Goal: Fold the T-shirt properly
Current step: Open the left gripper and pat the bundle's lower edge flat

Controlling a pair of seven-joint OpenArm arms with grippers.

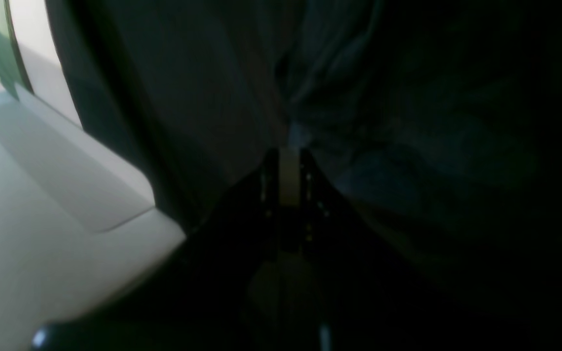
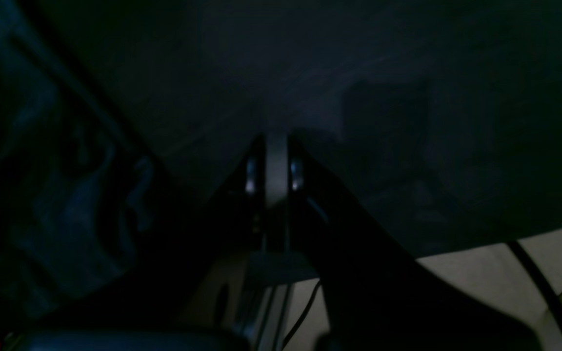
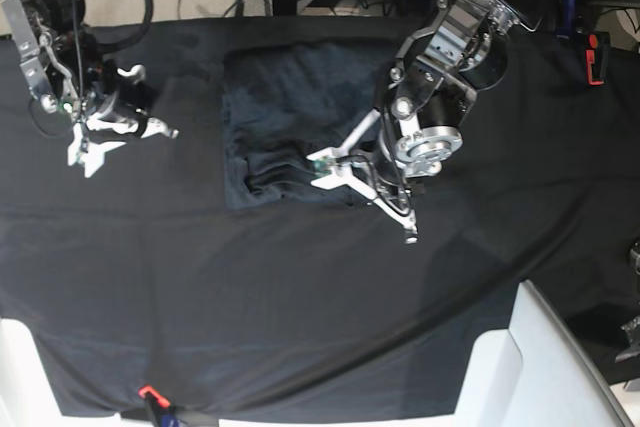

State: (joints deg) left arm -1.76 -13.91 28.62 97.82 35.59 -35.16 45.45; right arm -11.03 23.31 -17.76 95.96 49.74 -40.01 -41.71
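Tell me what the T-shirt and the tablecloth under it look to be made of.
T-shirt: soft knit, likely cotton jersey, matte charcoal; it bunches into loose wrinkles. Tablecloth: smoother black woven fabric, matte, draping in broad shallow folds; exact fibre unclear.

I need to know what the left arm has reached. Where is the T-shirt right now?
In the base view the T-shirt lies on the black tablecloth, upper middle, with the left pincer shut at its bunched lower right edge.

Left pincer (image 1: 289, 146) closed on wrinkled T-shirt (image 1: 359, 122), black tablecloth (image 1: 188, 97) beside, white surface (image 1: 42, 195) at left
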